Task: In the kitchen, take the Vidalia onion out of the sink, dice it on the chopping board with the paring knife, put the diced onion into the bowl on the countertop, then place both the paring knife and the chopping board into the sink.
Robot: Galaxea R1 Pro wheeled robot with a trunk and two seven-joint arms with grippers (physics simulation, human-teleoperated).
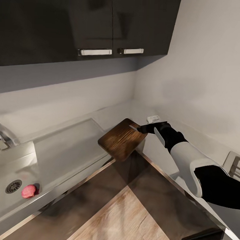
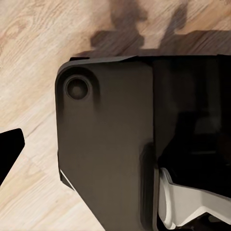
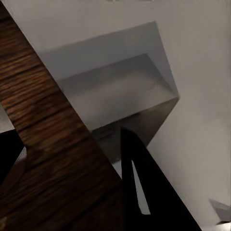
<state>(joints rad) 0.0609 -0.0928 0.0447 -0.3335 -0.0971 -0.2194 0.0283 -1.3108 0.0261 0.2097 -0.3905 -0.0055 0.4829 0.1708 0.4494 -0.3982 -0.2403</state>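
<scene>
The head camera looks steeply down from above into a kitchen corner, taking in the grey worktop (image 1: 74, 139), the sink (image 1: 7, 171) and the raised chopping board (image 1: 122, 140) ahead of the right end effector (image 1: 143, 128). The right wrist camera sits very close behind that end effector, facing along the board's (image 3: 53, 159) brown grain toward the corner walls; both views share the board. The left wrist camera faces straight down at the wooden floor (image 2: 29, 57), close above the robot's dark base (image 2: 106, 144).
</scene>
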